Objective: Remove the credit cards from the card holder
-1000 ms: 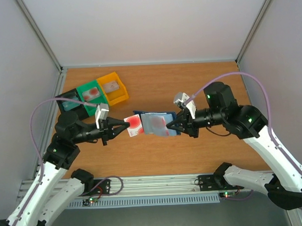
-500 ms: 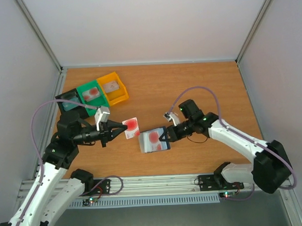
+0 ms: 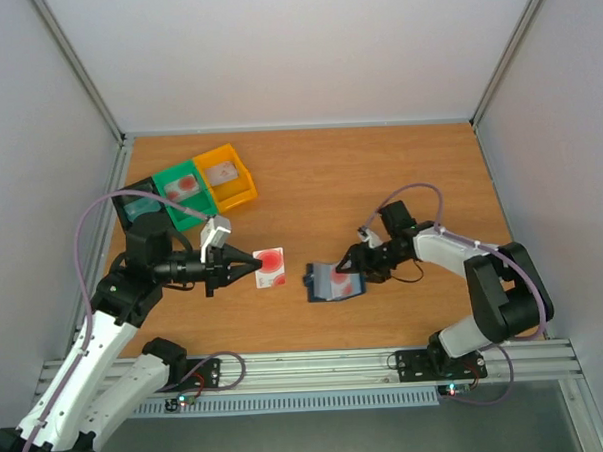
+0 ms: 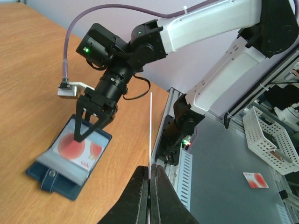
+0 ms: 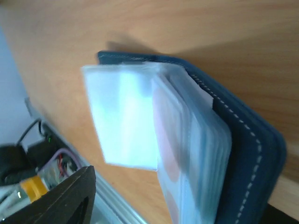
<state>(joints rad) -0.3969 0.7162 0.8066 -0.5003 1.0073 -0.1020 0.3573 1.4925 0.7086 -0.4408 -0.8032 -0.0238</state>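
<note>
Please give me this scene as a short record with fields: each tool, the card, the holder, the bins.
left tool: shut on a pale card with red mark, held above the table
right tool: fingers on the card holder; opening
card holder: open on the table, a card showing inside
bins: black, green, yellow, at far left

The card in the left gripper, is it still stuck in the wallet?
No, the left gripper holds the card apart from the card holder.
</note>
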